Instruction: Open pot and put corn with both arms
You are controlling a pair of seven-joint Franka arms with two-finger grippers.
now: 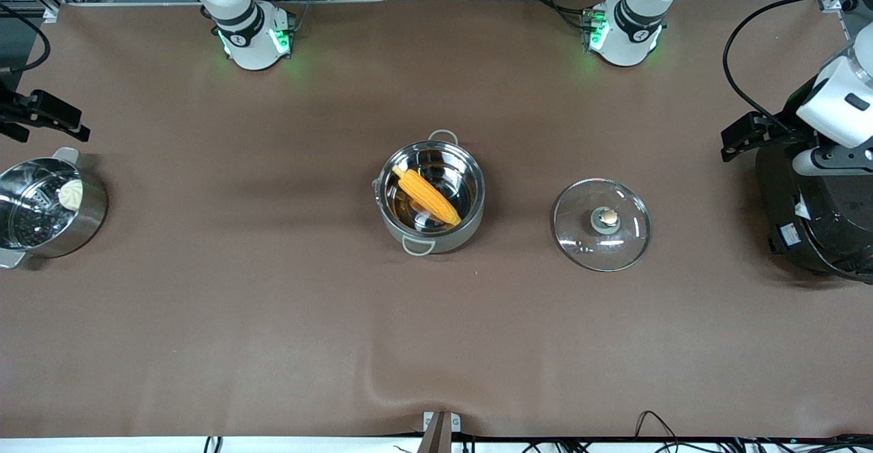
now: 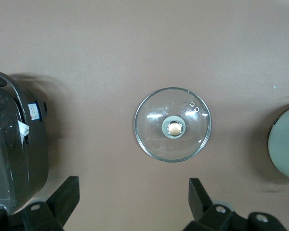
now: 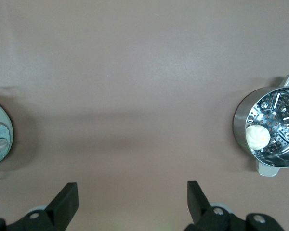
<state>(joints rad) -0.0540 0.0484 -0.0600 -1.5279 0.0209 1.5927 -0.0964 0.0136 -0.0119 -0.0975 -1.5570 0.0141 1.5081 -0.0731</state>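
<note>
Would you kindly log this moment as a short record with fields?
pot: open, mid-table
corn: lying inside the pot
lid: flat on the table beside the pot, toward the left arm's end
left claw: open, empty, above the table near the lid
right claw: open, empty, above bare table
steamer pot: at the right arm's end, bun inside

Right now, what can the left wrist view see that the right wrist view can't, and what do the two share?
Only the left wrist view shows the glass lid lying on the table and the black cooker beside it. Only the right wrist view shows the steamer pot with a white bun inside. Both show the brown table and an open gripper's black fingers. Neither shows the corn.
</note>
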